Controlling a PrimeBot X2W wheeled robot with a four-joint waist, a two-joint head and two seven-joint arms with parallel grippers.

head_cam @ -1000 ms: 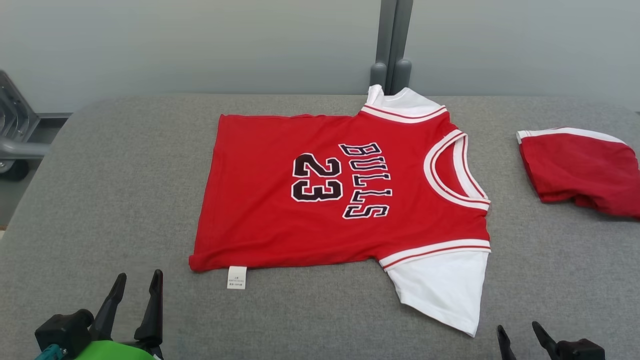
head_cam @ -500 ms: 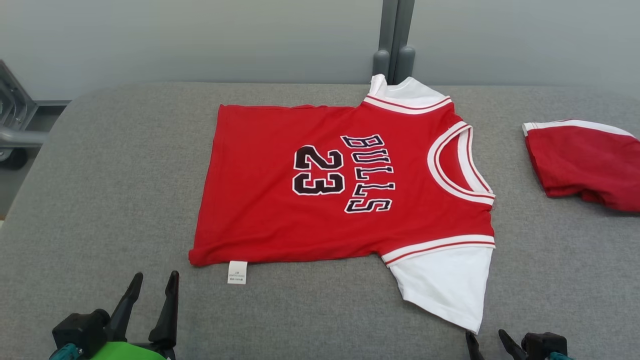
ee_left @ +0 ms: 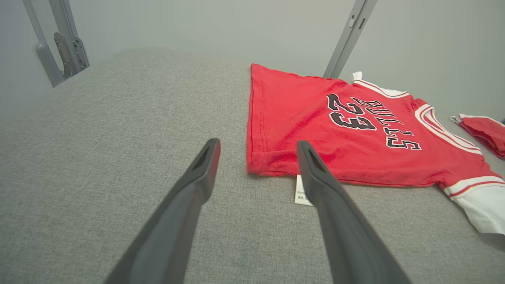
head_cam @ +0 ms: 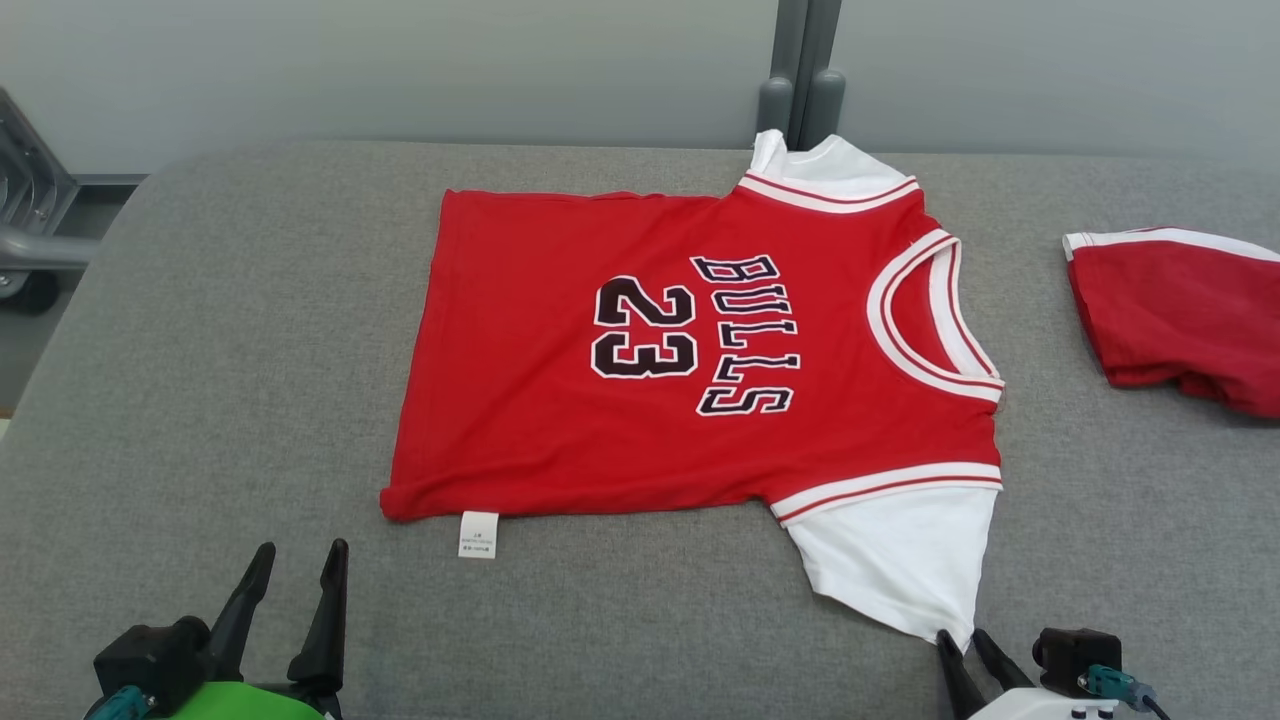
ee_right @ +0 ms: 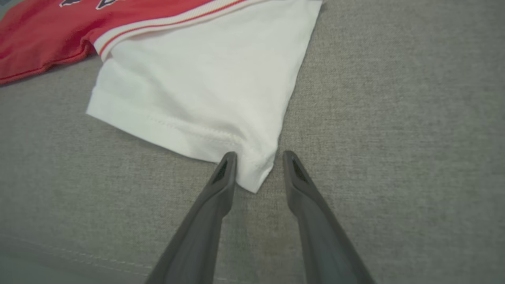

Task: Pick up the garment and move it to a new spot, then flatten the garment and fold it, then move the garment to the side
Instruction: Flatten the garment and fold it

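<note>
Centre of bench (head_cam: 220, 350): garment (head_cam: 650, 350) flat, collar end to the right. Far right, well apart: second piece (head_cam: 1180, 320). Near edge: left tool (head_cam: 302, 547) before hem corner, near label (head_cam: 478, 533); right tool (head_cam: 960, 636) straddles corner of near sleeve (head_cam: 900, 560), contact unclear.

The left end effector (ee_left: 257, 146) hangs low over the grey padded worktop (ee_left: 98, 138), its two dark fingers (ee_left: 197, 177) spread wide apart with nothing between them. Just past the tips lies the hem corner of a red jersey (ee_left: 315, 134), spread flat and printed "23" and "BULLS". A white label (ee_left: 302, 195) pokes out beside the right-hand finger. A second red garment (ee_left: 485, 132) lies beyond the collar.
</note>
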